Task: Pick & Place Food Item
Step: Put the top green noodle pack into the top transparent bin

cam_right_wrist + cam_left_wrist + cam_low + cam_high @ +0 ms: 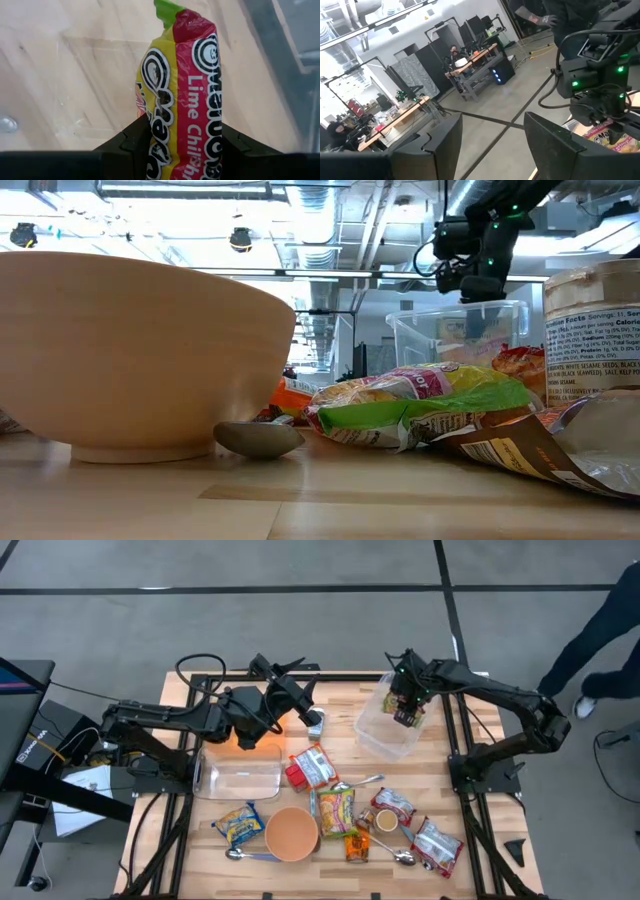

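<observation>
My right gripper (405, 712) is at the table's far right, pointing steeply down into a clear plastic container (388, 730), and is shut on a yellow, red and green noodle packet (185, 75). In the low view the gripper (480, 280) stands over the container's rim (455, 310), and the packet (470, 332) shows through the wall. My left gripper (303, 700) waits raised and level over the table's far middle, open, with nothing between its fingers (435, 145). My right gripper pinches the packet's near end (175, 135) between its two fingers (131, 140), across the packet's width. The fingers come from above, pointing steeply down. The packet hangs below them inside the container, green end (167, 7) lowest; whether it touches the floor I cannot tell.
A second clear container (240, 772) lies at centre left. Nearer the front are a wooden bowl (292, 833), several snack packets (337, 810), a tub of sesame seasoning and spoons (402, 857). A person (600, 630) stands beyond the far right corner.
</observation>
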`<state>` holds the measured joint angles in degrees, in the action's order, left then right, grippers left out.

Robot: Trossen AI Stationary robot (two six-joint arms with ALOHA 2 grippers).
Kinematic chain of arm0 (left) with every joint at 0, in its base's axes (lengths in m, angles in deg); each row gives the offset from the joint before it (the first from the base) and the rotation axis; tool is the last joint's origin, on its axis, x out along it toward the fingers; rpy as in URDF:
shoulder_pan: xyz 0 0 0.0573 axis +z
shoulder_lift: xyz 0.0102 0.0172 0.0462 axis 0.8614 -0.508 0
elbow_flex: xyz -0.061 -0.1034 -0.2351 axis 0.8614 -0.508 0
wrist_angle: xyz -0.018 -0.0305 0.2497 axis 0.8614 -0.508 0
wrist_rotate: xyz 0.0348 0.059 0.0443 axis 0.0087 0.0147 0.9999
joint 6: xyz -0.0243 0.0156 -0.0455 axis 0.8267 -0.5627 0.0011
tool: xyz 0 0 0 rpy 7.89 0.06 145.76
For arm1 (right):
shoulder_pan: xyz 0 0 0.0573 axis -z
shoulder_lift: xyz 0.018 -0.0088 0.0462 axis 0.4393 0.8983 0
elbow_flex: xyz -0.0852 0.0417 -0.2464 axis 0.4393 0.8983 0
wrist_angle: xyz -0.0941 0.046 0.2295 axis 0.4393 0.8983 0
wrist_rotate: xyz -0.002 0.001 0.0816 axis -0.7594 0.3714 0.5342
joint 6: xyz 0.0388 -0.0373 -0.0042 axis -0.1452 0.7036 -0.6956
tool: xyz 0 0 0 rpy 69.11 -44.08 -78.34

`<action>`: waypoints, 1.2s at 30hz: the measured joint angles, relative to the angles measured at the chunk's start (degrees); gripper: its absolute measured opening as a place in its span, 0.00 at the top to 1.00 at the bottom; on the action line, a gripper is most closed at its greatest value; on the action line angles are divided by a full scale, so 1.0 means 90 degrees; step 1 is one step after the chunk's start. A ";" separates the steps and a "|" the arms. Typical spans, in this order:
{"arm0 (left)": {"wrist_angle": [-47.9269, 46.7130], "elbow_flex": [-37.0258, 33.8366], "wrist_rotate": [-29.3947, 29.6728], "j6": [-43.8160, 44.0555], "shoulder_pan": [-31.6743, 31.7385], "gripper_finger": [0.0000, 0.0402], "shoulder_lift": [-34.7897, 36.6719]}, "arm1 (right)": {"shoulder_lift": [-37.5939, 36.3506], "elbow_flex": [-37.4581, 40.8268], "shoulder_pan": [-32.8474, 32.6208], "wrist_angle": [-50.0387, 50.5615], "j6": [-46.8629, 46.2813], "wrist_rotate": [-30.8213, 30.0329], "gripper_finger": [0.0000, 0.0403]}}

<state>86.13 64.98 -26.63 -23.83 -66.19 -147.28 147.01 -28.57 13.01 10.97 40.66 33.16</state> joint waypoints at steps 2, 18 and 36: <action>0.0001 0.0000 0.0002 0.0000 0.0000 0.49 0.0000 | 0.0000 0.0000 -0.0062 -0.0065 -0.0007 -0.0001 0.64; 0.0001 0.0000 0.0002 0.0017 0.0000 0.49 -0.0002 | 0.0001 0.0000 -0.0962 -0.0065 -0.0711 -0.0002 0.64; 0.0001 0.0002 0.0007 0.0019 0.0000 0.49 -0.0002 | 0.1270 -0.0002 -0.0671 -0.0150 -0.0852 0.0614 0.65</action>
<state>86.14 65.00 -26.56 -23.66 -66.19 -147.30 158.44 -28.59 6.98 9.61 33.00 38.68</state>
